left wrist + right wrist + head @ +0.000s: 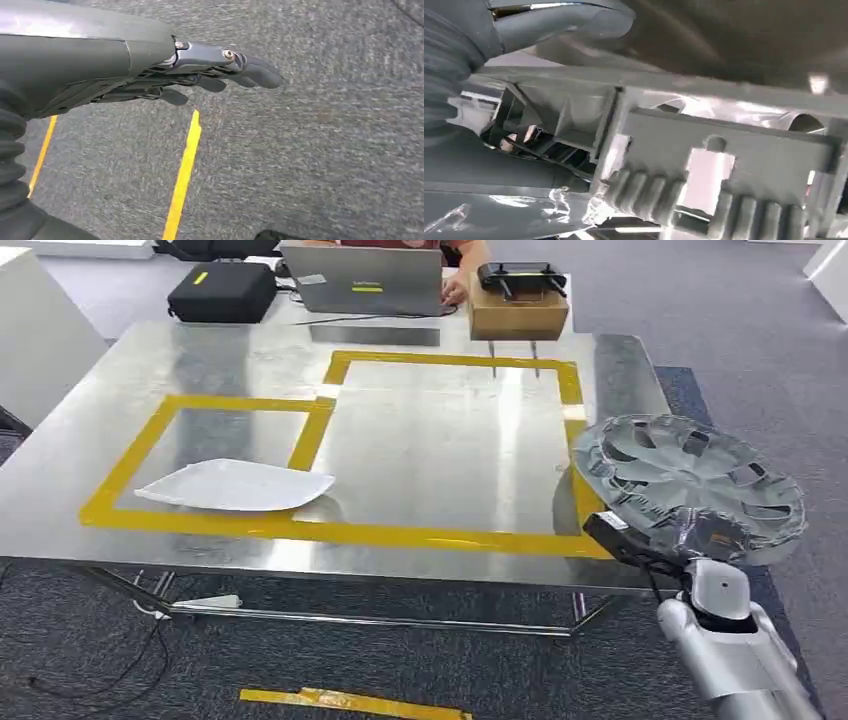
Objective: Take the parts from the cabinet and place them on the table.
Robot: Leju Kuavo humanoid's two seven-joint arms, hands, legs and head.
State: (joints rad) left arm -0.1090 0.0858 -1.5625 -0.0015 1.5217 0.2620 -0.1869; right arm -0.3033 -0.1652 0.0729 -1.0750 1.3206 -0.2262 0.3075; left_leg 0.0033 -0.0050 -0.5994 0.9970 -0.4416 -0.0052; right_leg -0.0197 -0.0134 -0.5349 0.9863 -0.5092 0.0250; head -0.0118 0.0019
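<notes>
- Your right hand [655, 545] grips the wrapped hubcap [690, 485] by its near rim, over the right edge of the surface [440, 450].
- Your left hand [200, 70] hangs over carpet [325, 150], fingers extended, holding nothing.
- A white panel [238, 486] lies well left of the hubcap.

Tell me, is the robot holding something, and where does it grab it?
Yes. Its right hand holds a silver hubcap by its near rim. Its left hand holds nothing.

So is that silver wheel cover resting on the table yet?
Not yet. In the head view the wheel cover, held up by the right hand, overlaps the table edge.
</notes>
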